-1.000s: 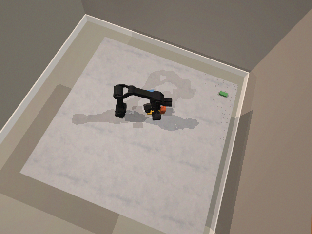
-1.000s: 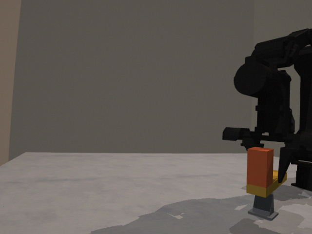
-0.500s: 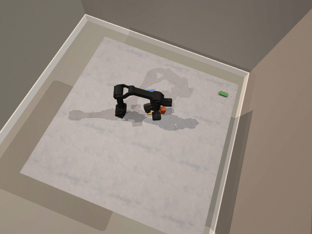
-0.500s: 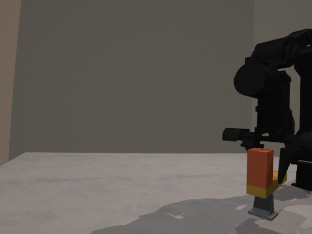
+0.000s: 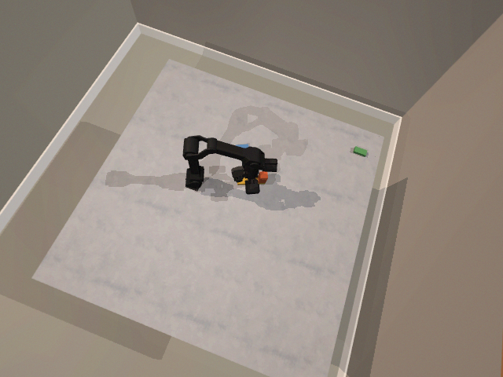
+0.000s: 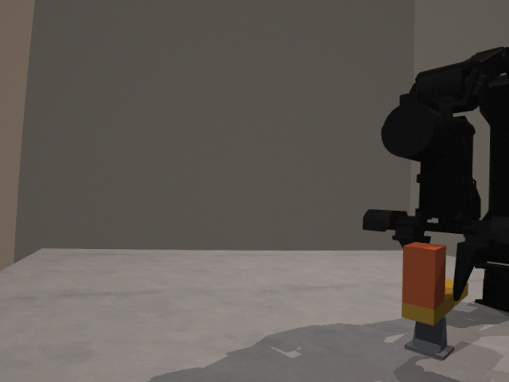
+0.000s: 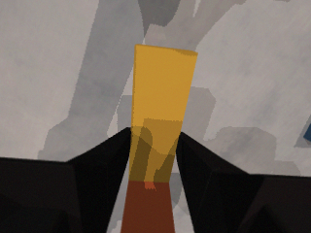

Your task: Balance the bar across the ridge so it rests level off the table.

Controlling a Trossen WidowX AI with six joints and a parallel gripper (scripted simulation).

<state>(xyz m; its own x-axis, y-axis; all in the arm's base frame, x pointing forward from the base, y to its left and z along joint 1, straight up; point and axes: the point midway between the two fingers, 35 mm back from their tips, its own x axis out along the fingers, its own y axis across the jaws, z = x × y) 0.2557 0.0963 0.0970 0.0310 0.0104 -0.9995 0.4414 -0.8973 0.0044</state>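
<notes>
Gripper (image 7: pixel 153 160) pinching the yellow bar (image 7: pixel 162 92) across its width, black fingers pressed against both long sides, seen plainly in the wrist view. In the exterior view, bar (image 6: pixel 425 314) held above the table (image 6: pixel 164 296), sitting over the dark grey ridge (image 6: pixel 430 339), a wedge on a flat base plate; contact between bar and ridge top likely but hard to confirm from this angle. Orange block (image 6: pixel 423 273) standing upright on the near end of the bar, with the gripper (image 6: pixel 460 287) clamped just behind it. Bar roughly level, neither end touching the table. From the top view, arm (image 5: pixel 227 151) bent over the middle of the table, orange block (image 5: pixel 262 176) and a sliver of yellow visible beside the gripper (image 5: pixel 247 182). Small blue object (image 5: pixel 243 145) partly hidden behind the arm. Green block (image 5: pixel 360 151) well apart, near the far right corner.
</notes>
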